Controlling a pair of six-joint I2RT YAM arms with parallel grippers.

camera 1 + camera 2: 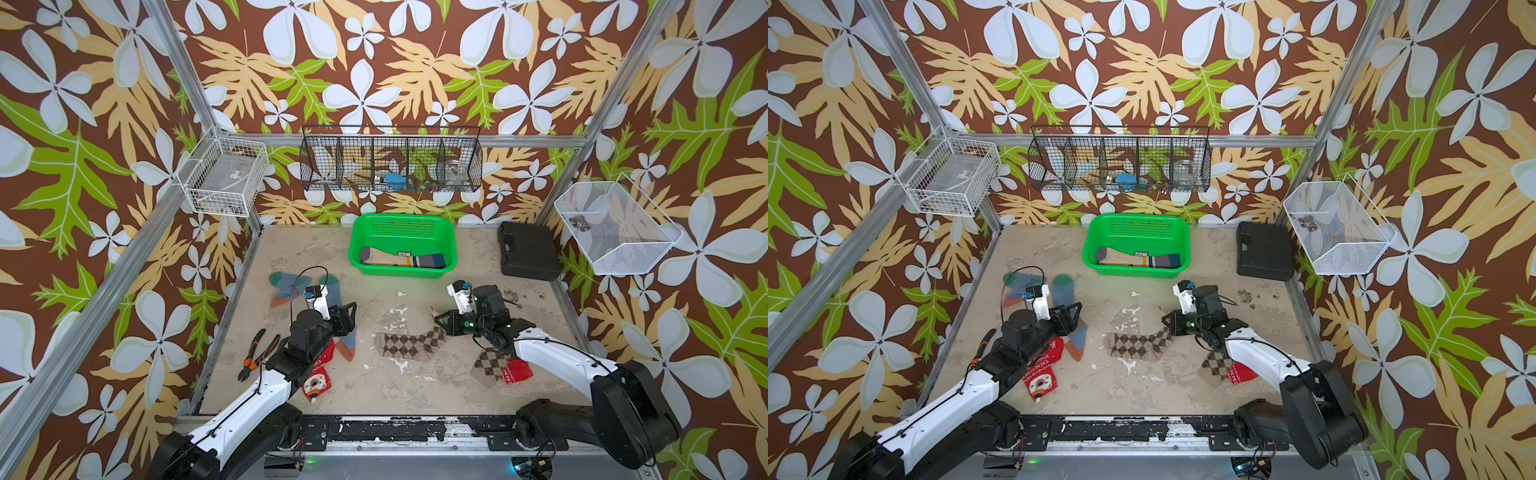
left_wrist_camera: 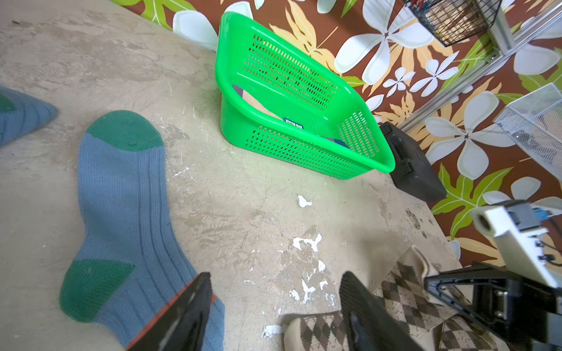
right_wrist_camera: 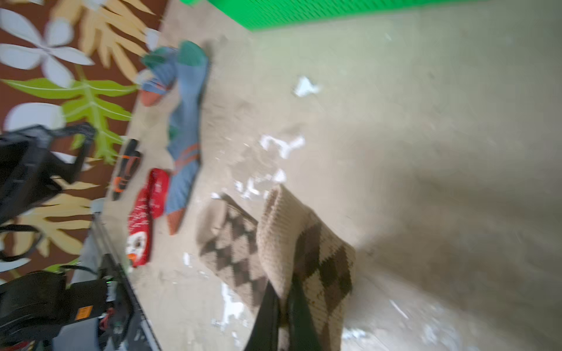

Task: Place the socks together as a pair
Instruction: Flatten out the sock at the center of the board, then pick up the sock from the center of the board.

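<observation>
A brown-beige argyle sock (image 1: 409, 344) (image 1: 1138, 345) lies mid-table. My right gripper (image 1: 440, 322) (image 3: 282, 285) is shut on its right end, with the beige cuff (image 3: 282, 231) folded up between the fingers. A second argyle sock (image 1: 489, 365) lies under the right arm, next to a red sock (image 1: 518, 371). My left gripper (image 1: 350, 319) (image 2: 273, 281) hovers open and empty over bare table, between a blue-grey sock with a green toe (image 2: 121, 212) and the argyle sock's toe (image 2: 316, 331). Another blue-grey sock (image 1: 284, 284) lies far left. A red snowflake sock (image 1: 1042, 370) lies under the left arm. Cream striped socks (image 1: 399, 257) lie in the green basket (image 1: 361, 226).
Orange-handled pliers (image 1: 255, 353) lie by the left edge. A black case (image 1: 528, 251) sits at the back right. Wire baskets hang on the walls: white at the left (image 1: 224, 178), black at the back (image 1: 390, 160), white at the right (image 1: 615, 228).
</observation>
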